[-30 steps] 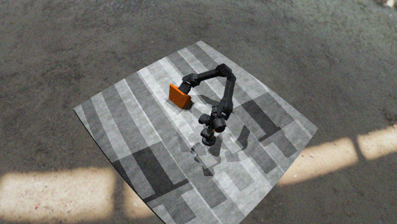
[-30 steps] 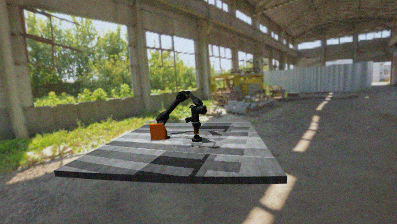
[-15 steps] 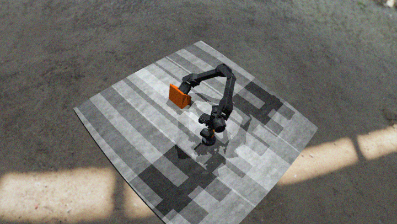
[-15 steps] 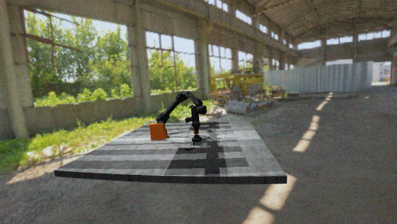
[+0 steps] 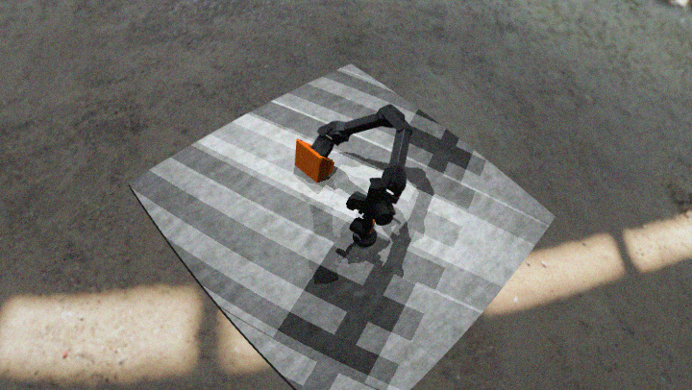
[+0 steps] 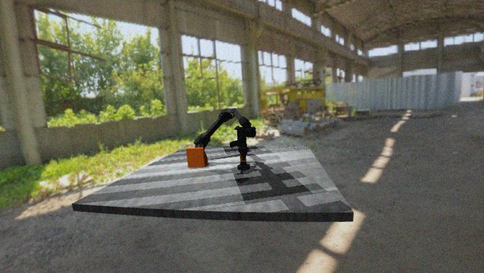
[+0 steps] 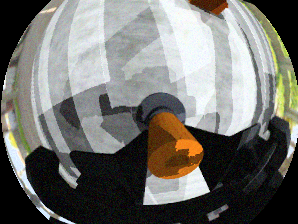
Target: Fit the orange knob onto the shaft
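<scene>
The orange knob is a tall cylinder, held above the pedestal and roughly upright. My gripper is shut on it, with one black finger on each side in the wrist view. The dark round pedestal is directly below the knob. In the wrist view the knob's far end overlaps the pedestal's middle. The D-shaped shaft is hidden by the knob and fingers, and its flat side does not show. I cannot tell how far down the knob sits.
An orange block stands by the arm's base, away from the pedestal. The black arm arches from there over to the pedestal. The tabletop has grey and white stripes, with shadows around the pedestal.
</scene>
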`<control>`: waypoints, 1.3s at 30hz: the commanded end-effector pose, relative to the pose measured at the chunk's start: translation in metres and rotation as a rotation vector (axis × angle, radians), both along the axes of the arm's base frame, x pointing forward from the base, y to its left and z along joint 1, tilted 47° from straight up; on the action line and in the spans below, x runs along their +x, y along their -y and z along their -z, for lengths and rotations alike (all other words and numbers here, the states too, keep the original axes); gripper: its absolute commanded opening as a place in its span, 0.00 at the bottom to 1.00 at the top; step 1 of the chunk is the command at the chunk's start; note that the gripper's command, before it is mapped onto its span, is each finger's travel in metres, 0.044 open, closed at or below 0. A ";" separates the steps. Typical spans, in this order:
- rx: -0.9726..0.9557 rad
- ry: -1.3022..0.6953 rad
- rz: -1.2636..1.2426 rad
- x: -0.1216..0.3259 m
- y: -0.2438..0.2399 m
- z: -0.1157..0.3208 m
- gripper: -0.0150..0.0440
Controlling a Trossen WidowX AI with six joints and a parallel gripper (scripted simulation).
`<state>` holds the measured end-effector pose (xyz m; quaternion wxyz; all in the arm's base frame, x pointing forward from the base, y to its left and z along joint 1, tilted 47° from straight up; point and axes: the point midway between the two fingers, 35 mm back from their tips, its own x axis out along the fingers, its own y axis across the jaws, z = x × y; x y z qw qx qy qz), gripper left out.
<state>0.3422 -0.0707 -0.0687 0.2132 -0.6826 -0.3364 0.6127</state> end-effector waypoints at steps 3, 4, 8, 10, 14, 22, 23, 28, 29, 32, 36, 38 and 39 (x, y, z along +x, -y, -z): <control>0.002 0.035 -0.031 0.000 -0.004 0.003 0.25; 0.002 0.040 -0.036 0.000 -0.005 0.004 0.25; 0.003 0.025 -0.021 -0.001 -0.006 0.005 0.25; 0.003 0.016 -0.013 -0.001 -0.006 0.005 0.25; 0.004 -0.005 0.008 -0.002 -0.005 0.004 0.25; 0.003 -0.003 0.010 -0.001 -0.006 0.005 0.25; 0.003 -0.003 0.010 -0.001 -0.006 0.005 0.25; 0.003 -0.003 0.010 -0.001 -0.006 0.005 0.34; 0.003 -0.003 0.010 -0.001 -0.006 0.005 0.39; 0.003 -0.003 0.010 -0.001 -0.006 0.005 0.52; 0.003 -0.003 0.010 -0.001 -0.006 0.005 0.70; 0.003 -0.003 0.010 -0.001 -0.006 0.005 0.79; 0.003 -0.003 0.010 -0.001 -0.006 0.005 0.83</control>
